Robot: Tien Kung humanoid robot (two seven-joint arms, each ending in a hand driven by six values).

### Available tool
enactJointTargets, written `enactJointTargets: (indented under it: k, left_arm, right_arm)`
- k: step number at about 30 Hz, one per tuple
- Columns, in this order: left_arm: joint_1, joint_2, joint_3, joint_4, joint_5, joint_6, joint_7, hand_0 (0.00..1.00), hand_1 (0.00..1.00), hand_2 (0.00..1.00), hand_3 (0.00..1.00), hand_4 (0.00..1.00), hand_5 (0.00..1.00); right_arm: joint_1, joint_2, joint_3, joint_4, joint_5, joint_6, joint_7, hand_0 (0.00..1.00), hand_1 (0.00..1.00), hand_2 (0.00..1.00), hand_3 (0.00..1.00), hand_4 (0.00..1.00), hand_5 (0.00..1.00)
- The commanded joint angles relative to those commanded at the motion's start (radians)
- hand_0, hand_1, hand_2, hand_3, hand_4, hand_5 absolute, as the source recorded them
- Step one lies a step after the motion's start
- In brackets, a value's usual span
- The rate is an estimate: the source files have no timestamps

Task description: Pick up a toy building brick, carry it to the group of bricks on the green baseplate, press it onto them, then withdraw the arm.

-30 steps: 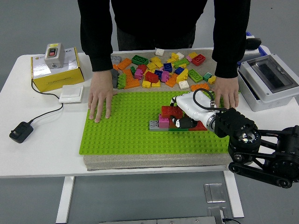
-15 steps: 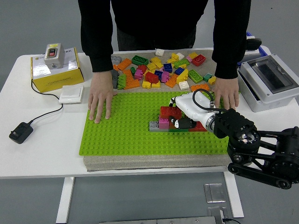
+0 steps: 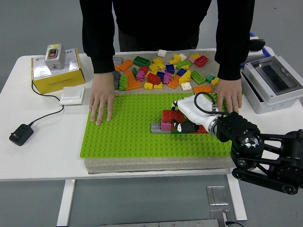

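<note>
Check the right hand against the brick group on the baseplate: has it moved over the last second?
Barely. The right hand stays on the brick group, creeping slightly toward the table's near side.

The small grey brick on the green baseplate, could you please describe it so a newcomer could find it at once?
Start at the large green studded baseplate and find the low cluster of bricks right of its centre. The small grey brick sits at that cluster's left end, beside a pink brick; it is the only grey one there.

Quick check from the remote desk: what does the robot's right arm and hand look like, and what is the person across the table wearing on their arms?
The right arm is black, with linked bars and a round joint housing. Its right hand has a white shell with dark fingers, and a black cable loops over its back. The person's arms are in long black sleeves.
</note>
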Motion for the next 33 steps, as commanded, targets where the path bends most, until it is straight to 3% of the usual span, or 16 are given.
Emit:
enactJointTargets:
  k: [33]
  left_arm:
    - [-0.002, 0.002, 0.007, 0.000, -0.001, 0.002, -0.004, 0.664, 0.652, 0.565, 0.629, 0.275, 0.605]
  right_arm:
    - [0.007, 0.026, -0.014, -0.035, 0.014, -0.008, 0.007, 0.002, 0.079, 0.615, 0.635, 0.518, 0.337]
